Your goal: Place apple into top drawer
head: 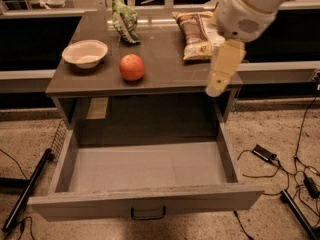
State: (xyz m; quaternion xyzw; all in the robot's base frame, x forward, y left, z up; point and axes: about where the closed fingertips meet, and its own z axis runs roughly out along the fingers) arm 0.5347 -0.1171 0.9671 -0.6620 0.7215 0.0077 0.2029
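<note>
The apple [132, 67], round and red-orange, sits on the grey-brown table top near its front edge, left of centre. The top drawer [150, 199] below is pulled wide open and holds nothing; its dark handle [148, 214] is at the centre of the front panel. My gripper [220, 79] hangs from the white arm that comes in from the upper right. It is above the table's front right corner, well to the right of the apple and apart from it. It holds nothing that I can see.
A white bowl [85, 53] stands left of the apple. A green bag [125, 21] and a brown snack bag [196, 28] lie at the back of the table top. Cables and a small black box [264, 153] lie on the floor at the right, and a black pole [25, 194] at the left.
</note>
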